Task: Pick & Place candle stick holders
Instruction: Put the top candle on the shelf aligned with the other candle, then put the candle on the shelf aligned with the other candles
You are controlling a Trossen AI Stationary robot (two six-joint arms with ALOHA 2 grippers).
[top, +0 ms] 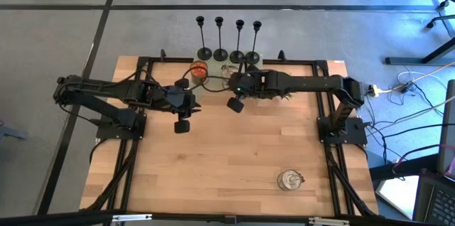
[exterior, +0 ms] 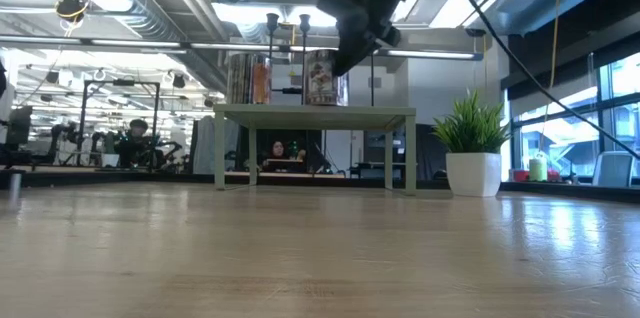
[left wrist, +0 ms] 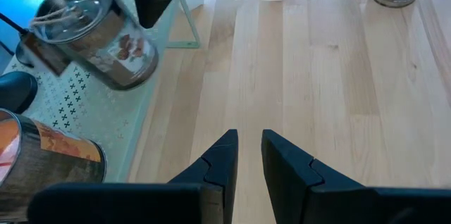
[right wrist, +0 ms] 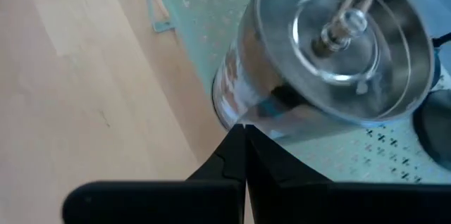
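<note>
Fingers first, high view: both grippers hang over the wood table [top: 234, 162], finger state unreadable from above. Left gripper [top: 183, 122] sits near the pale green stand [top: 254, 59], on its left and toward the table's middle; right gripper [top: 235, 102] hangs just in front of the stand. Four candle stick holders [top: 228, 40] stand upright in a row at the stand's far edge, untouched. A lidded glass jar [top: 289, 180] rests well apart from the stand, near the front.

Low view: the stand shows across the table, holder stems rising from it; one gripper hangs above, fingers not readable.

Left wrist view: fingers [left wrist: 220, 159] parted by a narrow gap, empty, over bare wood beside the stand; a lidded jar [left wrist: 99, 34] sits on the stand.

Right wrist view: fingers [right wrist: 236, 155] pressed together, nothing between, just beside a metal-lidded jar [right wrist: 331, 55] on the stand.

Handling, a judgement: holders look light, rigid, top-heavy, prone to tipping and knocking neighbours. Take the stem low, near the base; thin smooth metal may slip.
</note>
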